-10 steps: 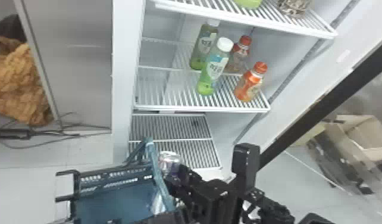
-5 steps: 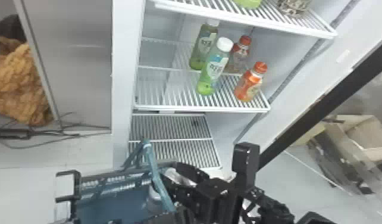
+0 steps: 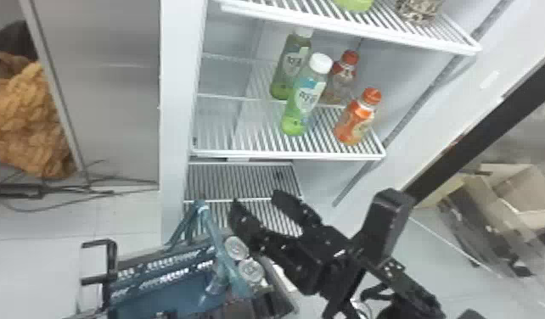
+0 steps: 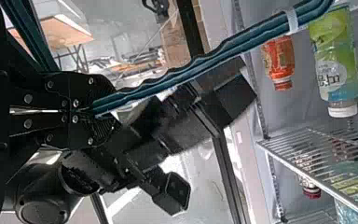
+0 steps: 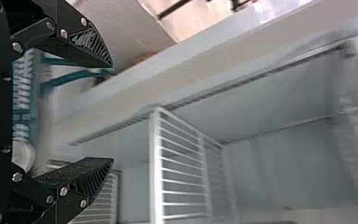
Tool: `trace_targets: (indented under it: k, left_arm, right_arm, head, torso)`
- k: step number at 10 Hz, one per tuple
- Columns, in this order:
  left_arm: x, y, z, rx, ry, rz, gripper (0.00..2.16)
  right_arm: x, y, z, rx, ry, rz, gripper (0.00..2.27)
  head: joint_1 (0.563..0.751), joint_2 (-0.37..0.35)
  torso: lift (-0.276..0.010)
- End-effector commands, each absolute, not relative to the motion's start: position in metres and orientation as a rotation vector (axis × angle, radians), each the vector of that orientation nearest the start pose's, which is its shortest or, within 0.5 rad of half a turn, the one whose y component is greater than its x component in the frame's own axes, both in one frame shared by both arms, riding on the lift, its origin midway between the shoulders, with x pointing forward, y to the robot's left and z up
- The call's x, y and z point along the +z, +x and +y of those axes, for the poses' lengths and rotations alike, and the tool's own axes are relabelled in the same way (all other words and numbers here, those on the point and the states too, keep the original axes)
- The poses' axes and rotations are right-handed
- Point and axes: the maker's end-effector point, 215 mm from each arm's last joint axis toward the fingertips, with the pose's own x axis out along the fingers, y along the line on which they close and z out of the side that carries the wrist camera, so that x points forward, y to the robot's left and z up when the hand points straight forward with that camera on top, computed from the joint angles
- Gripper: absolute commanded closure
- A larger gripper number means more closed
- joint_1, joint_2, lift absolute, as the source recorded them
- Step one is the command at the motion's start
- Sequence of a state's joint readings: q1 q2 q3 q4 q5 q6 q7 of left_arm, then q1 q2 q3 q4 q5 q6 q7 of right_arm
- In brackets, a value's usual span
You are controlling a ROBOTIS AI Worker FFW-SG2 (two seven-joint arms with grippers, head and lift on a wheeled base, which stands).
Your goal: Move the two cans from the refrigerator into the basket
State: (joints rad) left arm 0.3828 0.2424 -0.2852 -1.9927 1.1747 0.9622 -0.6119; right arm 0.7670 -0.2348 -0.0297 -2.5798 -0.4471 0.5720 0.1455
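because both cans [image 3: 251, 270] already stand side by side at the right end of the basket [image 3: 153, 288], low in the middle of the head view, i'd say the placing is done and the job is down to backing off. the right tool [image 3: 257, 198] sits just up and right of them, its two fingers spread well apart with nothing between; one finger comes close by the nearer can top, and from here i can't tell whether they touch. in the left wrist view, the left tool [image 4: 107, 111] is pinched together on the basket's teal handle [image 4: 177, 74], which runs off toward the upper right of the frame.

the next move, to my mind, calls for drawing the right tool away from the handle and rim while the left keeps its grip. a careless swing could hook the handle or knock a can over. the bottles [image 3: 303, 106] at upper centre can be left alone.
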Motion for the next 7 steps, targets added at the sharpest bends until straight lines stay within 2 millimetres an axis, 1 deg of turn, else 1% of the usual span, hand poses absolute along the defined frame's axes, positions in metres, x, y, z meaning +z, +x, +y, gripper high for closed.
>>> trace_targets:
  k: [1,4,7]
  left_arm:
    - [-0.332,0.220,-0.081,-1.312,-1.176,0.809,1.21]
    - [-0.331,0.219,-0.082,-1.315,-1.174,0.809,1.20]
    - [-0.332,0.219,-0.081,-1.313,-1.177,0.809,1.21]
  right_arm:
    - [-0.288,0.347,-0.143,0.406,0.235,0.271,0.34]
    - [-0.261,0.354,-0.157,0.358,0.223,0.172,0.34]
    - [-0.230,0.359,-0.181,0.283,0.175,0.059,0.34]
  head:
    - [0.695,-0.350]
    - [0.695,-0.350]
    - [0.695,-0.350]
  torso:
    - [-0.276]
    - [-0.276]
    - [-0.276]
